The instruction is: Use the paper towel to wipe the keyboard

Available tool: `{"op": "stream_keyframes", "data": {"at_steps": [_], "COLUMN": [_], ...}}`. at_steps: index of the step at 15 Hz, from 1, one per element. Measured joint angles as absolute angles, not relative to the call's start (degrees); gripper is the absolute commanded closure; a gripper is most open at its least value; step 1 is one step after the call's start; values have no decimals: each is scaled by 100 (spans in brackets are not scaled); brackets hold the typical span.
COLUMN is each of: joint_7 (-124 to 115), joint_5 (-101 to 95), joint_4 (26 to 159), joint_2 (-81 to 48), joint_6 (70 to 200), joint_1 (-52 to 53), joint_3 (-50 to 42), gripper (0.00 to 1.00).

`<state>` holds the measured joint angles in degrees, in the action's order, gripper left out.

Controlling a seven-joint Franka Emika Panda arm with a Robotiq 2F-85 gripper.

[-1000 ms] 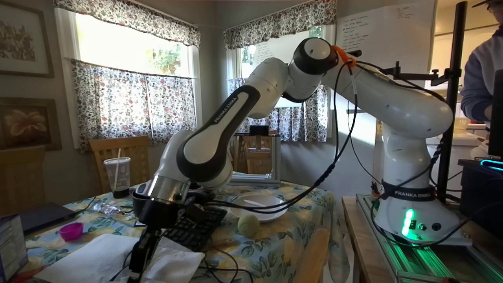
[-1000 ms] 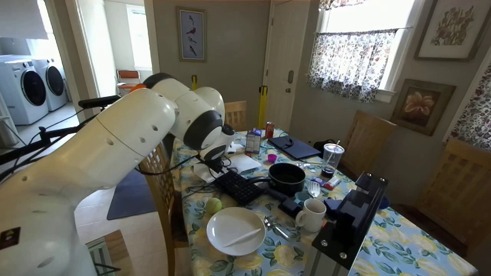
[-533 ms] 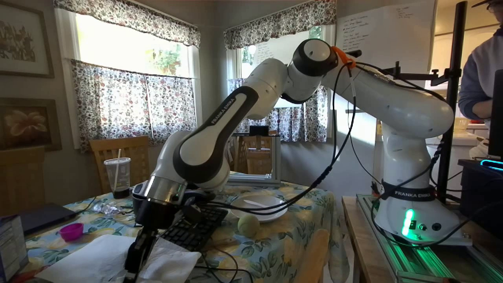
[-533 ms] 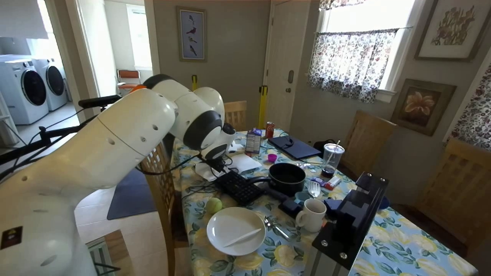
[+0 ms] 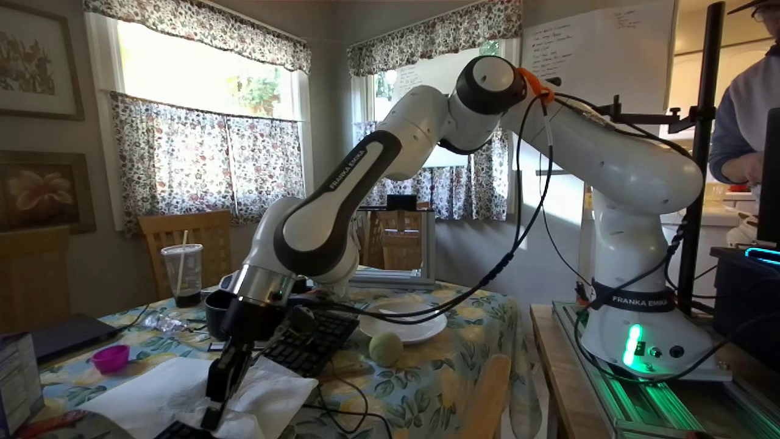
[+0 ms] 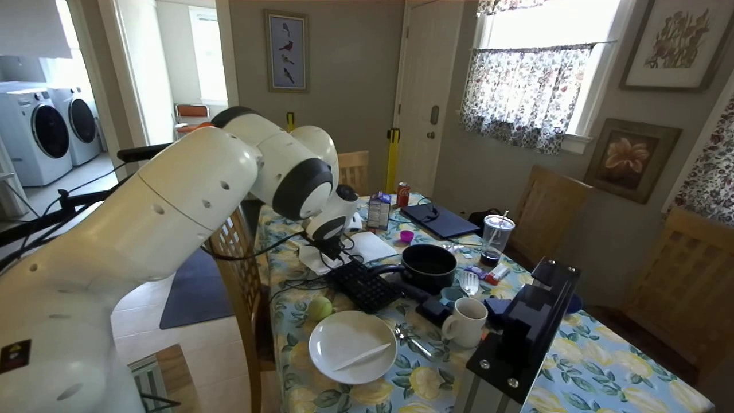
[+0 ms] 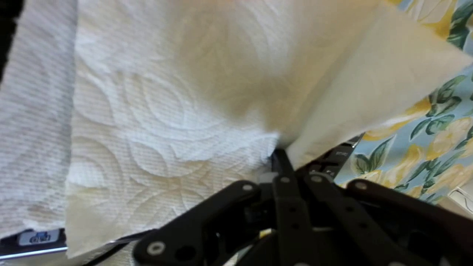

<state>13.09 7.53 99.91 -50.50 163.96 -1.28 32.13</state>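
The white paper towel point(image 5: 268, 390) is draped over part of the black keyboard point(image 5: 311, 353) in both exterior views point(image 6: 373, 246). My gripper point(image 5: 214, 417) is shut on the towel and points down at it. In the wrist view the towel point(image 7: 147, 129) fills most of the picture, with a fold rising at the fingertips point(image 7: 282, 151). A few dark keyboard keys point(image 7: 332, 157) show right of the fingers. In an exterior view the uncovered keyboard part point(image 6: 367, 287) lies toward the plate. The arm hides most of the fingers there.
A black pan point(image 6: 429, 267) stands beside the keyboard, its handle reaching toward it. A tennis ball point(image 6: 319, 308) and a white plate point(image 6: 330, 338) lie past the keyboard's end. A white mug point(image 6: 467, 321), a straw cup point(image 6: 496, 235) and a pink cup point(image 5: 111, 360) stand around.
My gripper has moved a little toward the plate side, carrying the towel along. The keyboard has shifted slightly the same way. A dark corner now shows beside the fingertips.
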Motion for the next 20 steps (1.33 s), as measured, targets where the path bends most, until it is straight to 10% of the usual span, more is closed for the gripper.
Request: {"op": "stream_keyframes", "data": {"at_steps": [20], "joint_7": [792], "joint_5": [798], "joint_4": [11819], "joint_2": [-4063], "joint_6": [17625], "joint_1": [-1442], "joint_3": [3325], "gripper": [100]}}
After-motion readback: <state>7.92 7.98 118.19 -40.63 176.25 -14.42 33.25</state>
